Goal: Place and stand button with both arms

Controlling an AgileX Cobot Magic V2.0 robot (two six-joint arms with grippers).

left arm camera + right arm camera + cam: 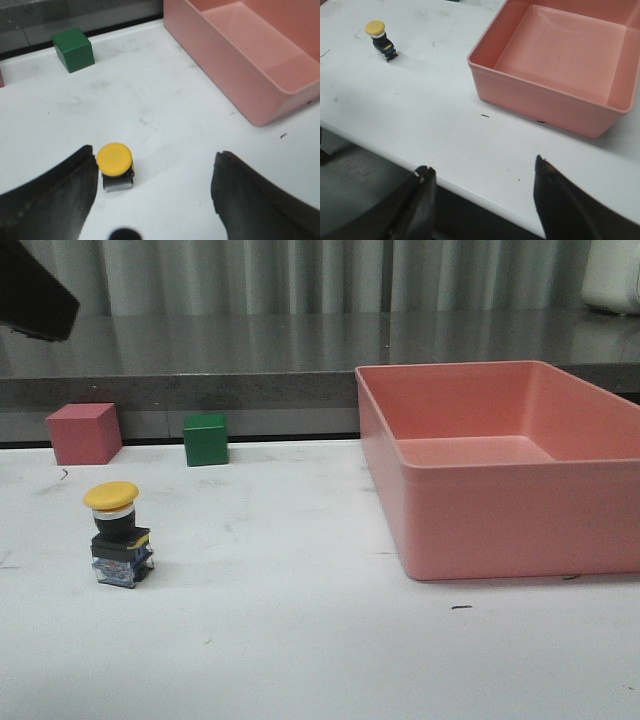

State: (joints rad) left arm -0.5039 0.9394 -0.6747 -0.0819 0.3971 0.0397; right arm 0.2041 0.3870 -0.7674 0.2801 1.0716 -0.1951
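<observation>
The small push-button with a yellow mushroom cap, black collar and blocky black, blue and clear base (119,533) stands upright, cap on top, on the white bench (300,640), toward its front left and apart from everything else. In the left wrist view the black two-fingered left hand (155,192) hangs above it with its fingers spread wide and nothing between them; the button (115,165) sits just beside one finger (60,195), not touching it as far as can be told. In the right wrist view the black right hand (482,200) is also spread wide and holds nothing, hanging over the near edge of the bench (445,125), well apart from the button (380,39).

To the right on the bench lies a large, open, pink rectangular plastic bin (480,525), its near wall facing the front.

Farther back, near the rear edge of the bench, stand a green cube (205,439) and, left of it, a pink cube (84,433), near each other but not touching. Behind them runs a dark grey stone-like counter (250,355), and a black part of the left arm (35,295) shows at the upper left of the front view.
</observation>
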